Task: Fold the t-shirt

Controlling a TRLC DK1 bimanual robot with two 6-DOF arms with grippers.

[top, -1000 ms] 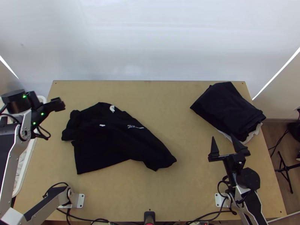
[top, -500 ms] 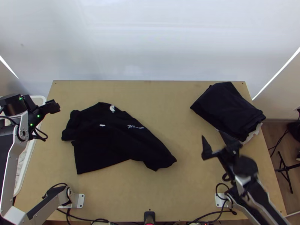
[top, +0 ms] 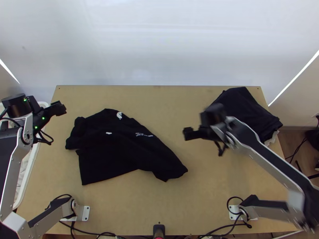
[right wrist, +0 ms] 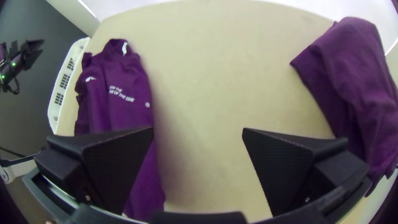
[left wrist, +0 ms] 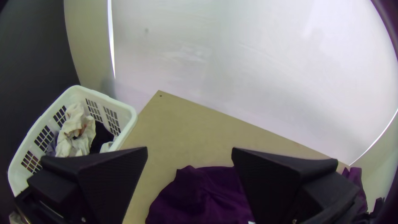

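Left tool (left wrist: 189, 148) and right tool (right wrist: 198, 128): both wide, empty. T-shirt (top: 115, 145) rumpled on counter (top: 171, 207) between them, ungripped. No neat fold made out; judged early stage, flattening and folding to do.

Light wooden counter (top: 175, 207) carries a black t-shirt (top: 119, 147), rumpled, left of centre; dark folded cloth (top: 247, 107) lies near the far right corner.

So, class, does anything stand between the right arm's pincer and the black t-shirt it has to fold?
Nothing visible stands between the right pincer and the black t-shirt. The pile of dark cloth lies on the pincer's other side, toward the table's far right corner.
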